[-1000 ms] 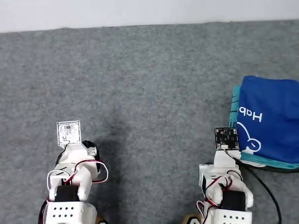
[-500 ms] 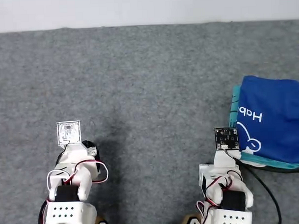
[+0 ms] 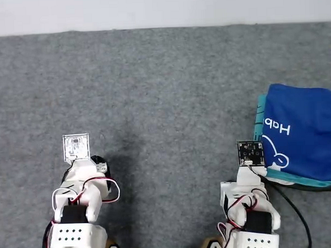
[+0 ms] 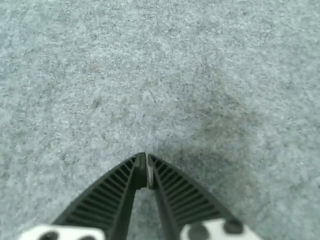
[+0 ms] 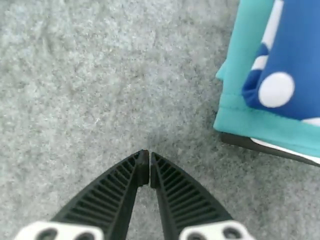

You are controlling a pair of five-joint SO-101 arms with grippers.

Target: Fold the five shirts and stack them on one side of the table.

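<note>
A stack of folded shirts lies at the table's right edge, a blue one with white print on top, a teal one and darker ones beneath. My right gripper is shut and empty, just above the grey cloth, a short way beside the stack's corner. The right arm sits at the front right in the high view. My left gripper is shut with nothing in it, over bare grey cloth. The left arm stands at the front left.
The grey felt table cover stretches across the middle and back. A white wall strip runs along the far edge. A black cable trails from the right arm near the stack.
</note>
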